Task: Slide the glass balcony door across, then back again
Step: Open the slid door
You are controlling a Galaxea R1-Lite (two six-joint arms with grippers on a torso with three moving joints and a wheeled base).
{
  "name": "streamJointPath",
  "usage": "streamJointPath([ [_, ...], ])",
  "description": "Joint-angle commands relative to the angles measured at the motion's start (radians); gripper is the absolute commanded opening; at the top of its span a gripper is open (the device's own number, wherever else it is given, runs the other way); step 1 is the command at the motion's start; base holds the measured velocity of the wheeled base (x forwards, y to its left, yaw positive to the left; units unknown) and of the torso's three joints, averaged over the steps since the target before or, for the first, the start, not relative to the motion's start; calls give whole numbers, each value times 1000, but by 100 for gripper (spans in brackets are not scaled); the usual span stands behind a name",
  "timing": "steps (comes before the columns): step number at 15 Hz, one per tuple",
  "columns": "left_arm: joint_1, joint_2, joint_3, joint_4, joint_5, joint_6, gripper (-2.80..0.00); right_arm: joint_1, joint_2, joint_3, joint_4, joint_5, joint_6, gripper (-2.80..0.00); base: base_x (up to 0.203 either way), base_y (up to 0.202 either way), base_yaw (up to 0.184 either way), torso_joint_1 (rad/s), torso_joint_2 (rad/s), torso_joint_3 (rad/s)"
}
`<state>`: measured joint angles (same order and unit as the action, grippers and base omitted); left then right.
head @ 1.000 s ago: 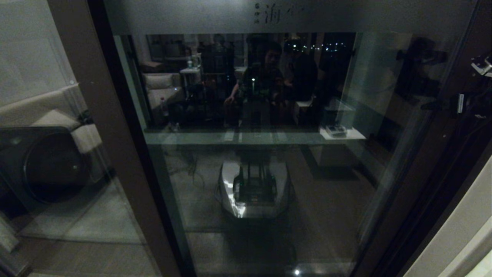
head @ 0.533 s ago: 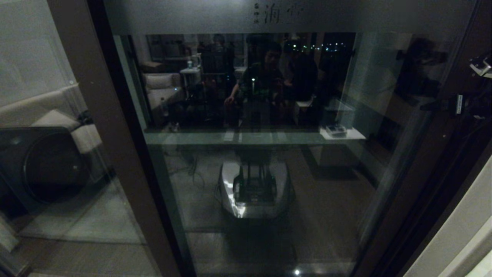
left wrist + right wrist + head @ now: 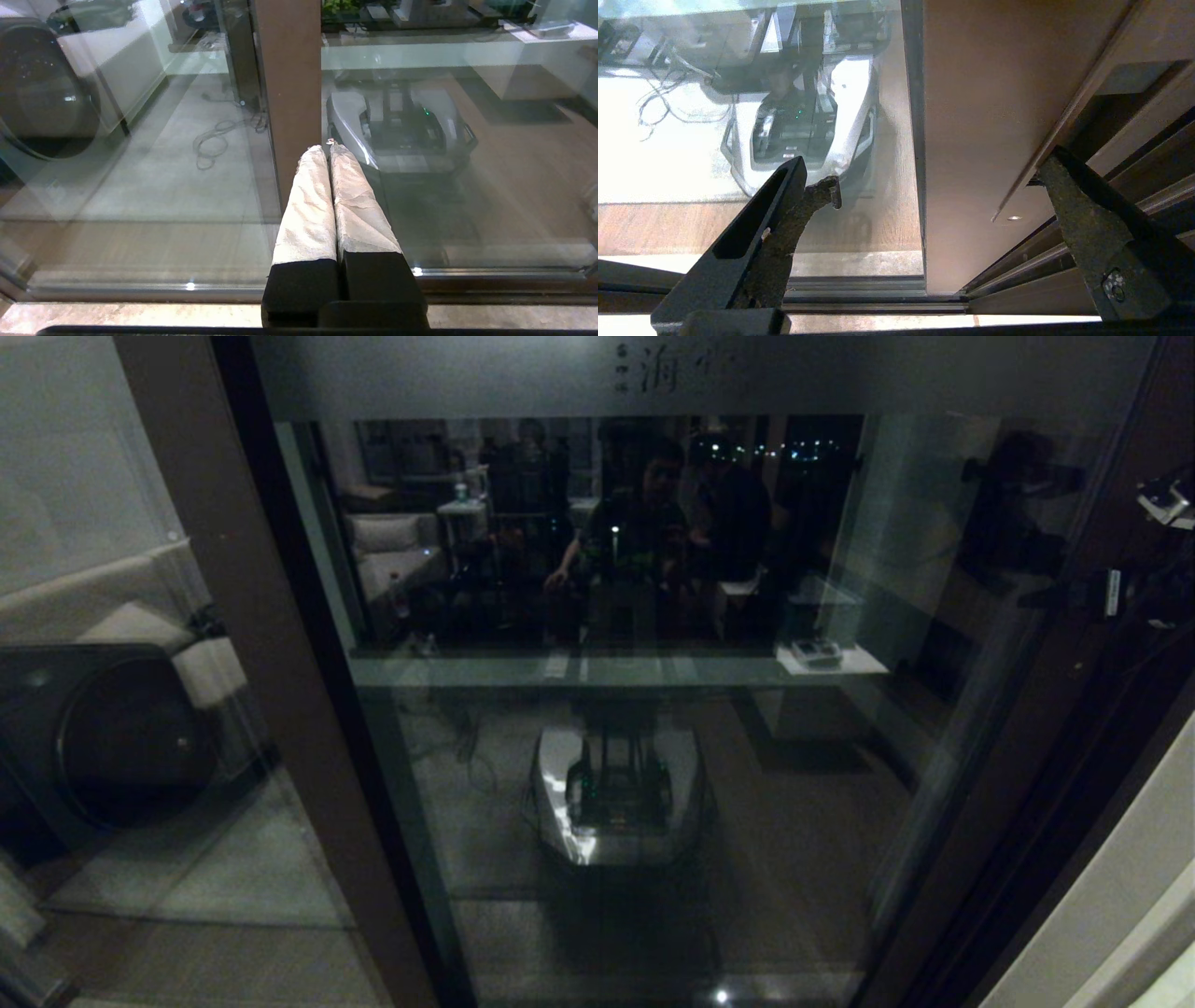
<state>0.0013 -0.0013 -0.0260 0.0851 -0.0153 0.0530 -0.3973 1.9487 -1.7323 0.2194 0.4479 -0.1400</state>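
Behind glass balcony door (image 3: 653, 756), possibly washing machine (image 3: 103, 737).

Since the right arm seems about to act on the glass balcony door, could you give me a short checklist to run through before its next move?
1. right gripper open: ok, jaws wide apart.
2. Jaws straddling the door stile: ok; one finger lies over the glass, the other at the stile's outer edge.
3. Fingers actually touching the stile or its handle: cannot tell.
4. glass balcony door position: ok to start; it fills the head view, its right stile by the gripper.
5. bottom track free ahead of the door: cannot tell, only a short part shows.
6. left gripper out of the way: ok, shut and idle, low before the left brown post.
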Motion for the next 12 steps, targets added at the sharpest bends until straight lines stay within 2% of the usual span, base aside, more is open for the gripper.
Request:
streamJointPath([
  [1, 0, 0, 0, 1, 0, 1, -280, 0, -1, 1, 2, 5, -1, 0, 0, 0, 0, 0, 0, 0],
  [12, 0, 0, 0, 1, 0, 1, -280, 18, -17, 22, 2, 3, -1, 0, 0, 0, 0, 0, 0, 0],
])
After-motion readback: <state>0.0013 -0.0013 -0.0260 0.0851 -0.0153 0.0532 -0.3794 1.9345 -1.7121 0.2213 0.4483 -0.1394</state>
